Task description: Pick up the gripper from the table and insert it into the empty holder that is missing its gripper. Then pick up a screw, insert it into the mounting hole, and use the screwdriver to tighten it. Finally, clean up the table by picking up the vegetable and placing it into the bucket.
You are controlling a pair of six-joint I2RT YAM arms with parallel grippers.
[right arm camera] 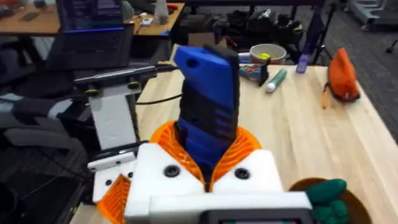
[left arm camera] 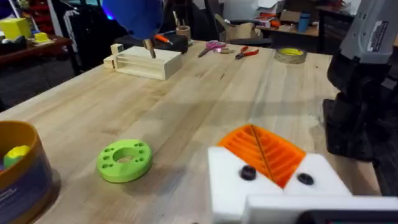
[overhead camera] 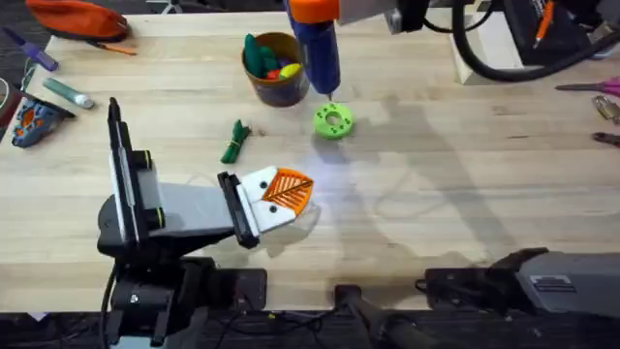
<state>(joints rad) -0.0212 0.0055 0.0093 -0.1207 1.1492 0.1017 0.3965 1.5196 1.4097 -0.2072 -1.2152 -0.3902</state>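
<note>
**Screwdriver in hand, vegetable not yet cleared**

Pale wooden bench (overhead camera: 465,194) carries everything. Going from the left: the left pincer (overhead camera: 291,194) rests low near the front, its orange pads pressed together on nothing. The vegetable (overhead camera: 235,142) lies just beyond it, so cleanup is not yet done. The bucket (overhead camera: 274,70) stands near. The right pincer (right arm camera: 208,165) is clenched on the blue screwdriver (overhead camera: 318,48), tip above a green ring (overhead camera: 332,121). Much free surface lies to the right.

Workshop: wooden bench (overhead camera: 465,174), pliers (left arm camera: 247,53), tape (left arm camera: 290,55).
</note>
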